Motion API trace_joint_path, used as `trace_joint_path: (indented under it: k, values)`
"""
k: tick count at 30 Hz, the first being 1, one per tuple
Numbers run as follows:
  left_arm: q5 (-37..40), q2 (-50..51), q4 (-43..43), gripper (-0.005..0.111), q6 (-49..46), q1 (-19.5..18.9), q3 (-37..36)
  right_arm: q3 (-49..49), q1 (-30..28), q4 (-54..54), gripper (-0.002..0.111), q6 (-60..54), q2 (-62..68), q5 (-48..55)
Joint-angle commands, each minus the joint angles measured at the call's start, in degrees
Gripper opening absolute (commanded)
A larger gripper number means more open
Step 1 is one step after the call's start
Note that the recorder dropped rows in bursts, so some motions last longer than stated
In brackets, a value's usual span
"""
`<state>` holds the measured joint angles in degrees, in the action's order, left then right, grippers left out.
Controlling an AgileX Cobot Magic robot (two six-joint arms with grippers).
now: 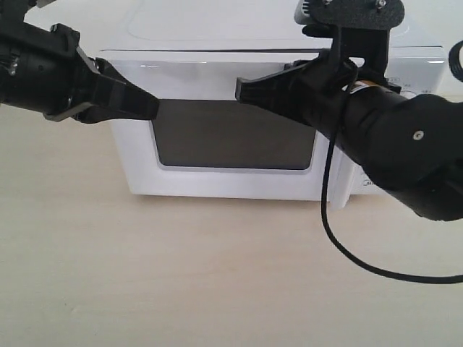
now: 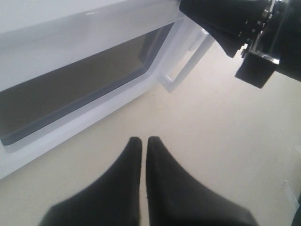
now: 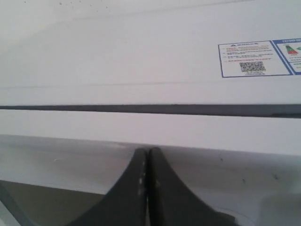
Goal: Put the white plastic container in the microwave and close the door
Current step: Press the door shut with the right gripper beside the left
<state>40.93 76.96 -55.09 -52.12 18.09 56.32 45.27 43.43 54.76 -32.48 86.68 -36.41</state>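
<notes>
Currently left gripper [image 2: 141,139] is clenched, fingers pressed together with only a hairline slit between them, nothing held. It hangs in front of the microwave [image 1: 217,29], over bare table [image 1: 181,275], not touching it. In exterior view its tip sits by the upper left corner of the door [image 1: 137,166] window. Right gripper [image 3: 148,150] is also clenched and empty, fingers tight against each other. It points at the microwave's front face, at the white band of the door just under the dark seam below the microwave's top. Contact with the door: cannot tell. In exterior view the right gripper tip is over the top edge of the window, near the middle of the microwave's front. The right arm's bulk covers the microwave's right panel, and a black cable [image 1: 340,246] drops from it to the table in front of the microwave. Door is almost shut, still slightly ajar. Its vertical bar handle [image 2: 186,66] shows in the left wrist view, with the right gripper near it. Window is dark, so the inside cannot be made out. White plastic container cannot be made out in any view. Stickers [image 3: 256,59] lie on the microwave's top. Microwave stands on the light table, square to the exterior camera.
</notes>
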Motion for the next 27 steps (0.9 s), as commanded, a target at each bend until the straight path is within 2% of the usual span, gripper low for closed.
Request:
trace_joint_path:
  k: [1, 15, 27]
  values:
    - [-0.9, 0.0, -0.6, 0.004, -0.3, 0.4, -0.2, 1.7, -0.5, 1.7, 0.000, -1.2, 0.9, -2.4]
    - [-0.9, 0.0, -0.6, 0.004, -0.3, 0.4, -0.2, 2.4, -1.7, 4.0, 0.000, -4.4, 1.6, -0.7]
    - [-0.9, 0.0, -0.9, 0.004, -0.3, 0.4, -0.2, 2.4, -1.7, 4.6, 0.000, -5.4, 3.7, -3.9]
